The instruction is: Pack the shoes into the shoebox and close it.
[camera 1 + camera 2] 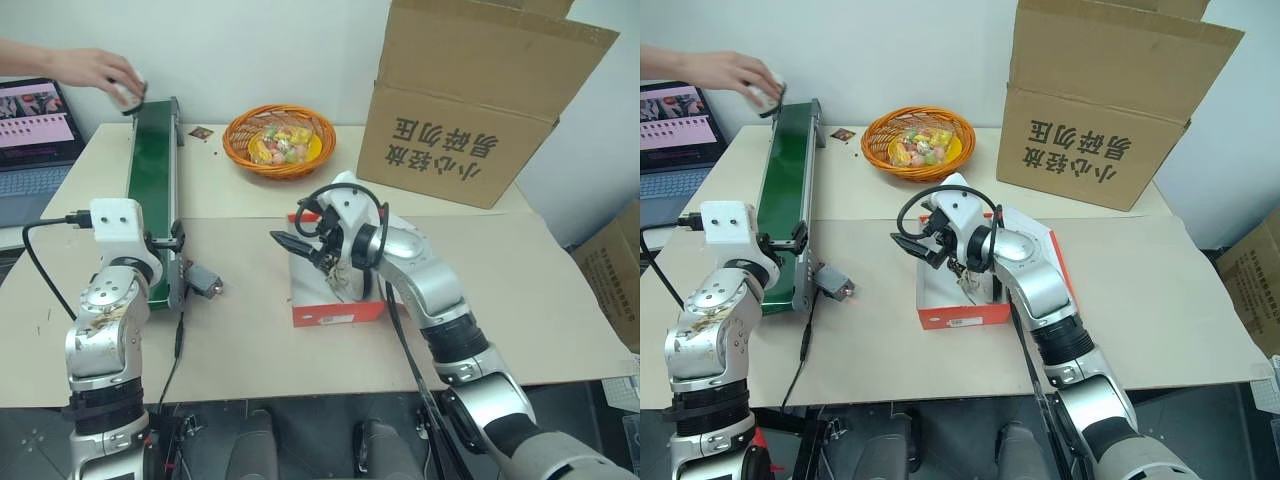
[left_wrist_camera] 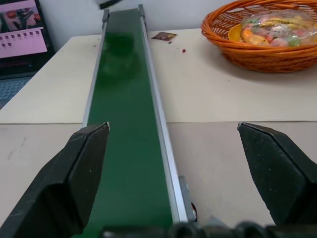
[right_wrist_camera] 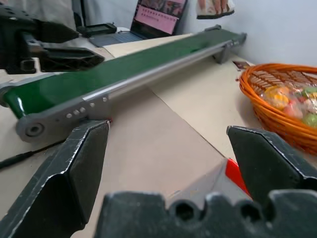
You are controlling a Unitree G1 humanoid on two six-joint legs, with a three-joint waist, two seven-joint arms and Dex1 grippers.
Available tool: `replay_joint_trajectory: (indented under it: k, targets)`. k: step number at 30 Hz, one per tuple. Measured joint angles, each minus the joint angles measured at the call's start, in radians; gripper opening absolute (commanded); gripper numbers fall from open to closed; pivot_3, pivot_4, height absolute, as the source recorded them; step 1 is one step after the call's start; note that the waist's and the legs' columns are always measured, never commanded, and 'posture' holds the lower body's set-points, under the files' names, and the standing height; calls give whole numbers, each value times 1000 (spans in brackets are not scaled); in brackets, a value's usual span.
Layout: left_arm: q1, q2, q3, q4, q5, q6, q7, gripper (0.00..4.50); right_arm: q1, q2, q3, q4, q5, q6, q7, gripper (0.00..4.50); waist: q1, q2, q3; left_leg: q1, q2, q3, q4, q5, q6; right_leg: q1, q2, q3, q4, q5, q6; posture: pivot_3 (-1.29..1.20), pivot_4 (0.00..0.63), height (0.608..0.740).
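The red shoebox (image 1: 970,318) lies open in the middle of the table, white inside, its lid up behind my right arm. Something with dark laces (image 1: 968,285) lies in it, mostly hidden by that arm. My right gripper (image 3: 168,131) hangs open and empty over the box's left edge, pointing toward the belt. A person's hand holds a white shoe (image 1: 125,93) with dark trim at the far end of the green conveyor belt (image 1: 150,180). At the belt's near end my left gripper (image 2: 173,126) stands open and empty, pointing along the belt.
An orange basket (image 1: 278,140) of wrapped sweets sits behind the box. A large brown carton (image 1: 470,100) stands at the back right. A laptop (image 1: 35,130) is at the far left. A black cable (image 1: 178,345) runs along the table's left front.
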State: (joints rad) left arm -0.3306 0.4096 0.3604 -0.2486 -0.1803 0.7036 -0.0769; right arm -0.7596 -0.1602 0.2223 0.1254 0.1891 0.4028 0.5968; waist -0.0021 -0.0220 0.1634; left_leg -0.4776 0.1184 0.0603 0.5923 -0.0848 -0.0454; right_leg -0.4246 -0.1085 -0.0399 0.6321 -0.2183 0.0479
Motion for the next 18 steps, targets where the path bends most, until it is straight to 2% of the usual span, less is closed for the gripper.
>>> replay_joint_trajectory:
  k: [7, 18]
  targets:
    - [22, 9, 18, 59, 18, -29, 9, 4455, -10, 36, -34, 75, -9, -30, -21, 4500, -1, 0, 0, 0, 0, 0, -1, 0, 0, 0, 0, 0, 0, 0, 0, 0, 150, 728]
    - [25, 9, 21, 72, 19, -29, 12, 4455, -1, 56, -34, 41, -10, 16, -36, 4500, -1, 0, 0, 0, 0, 0, -1, 0, 0, 0, 0, 0, 0, 0, 0, 0, 150, 728]
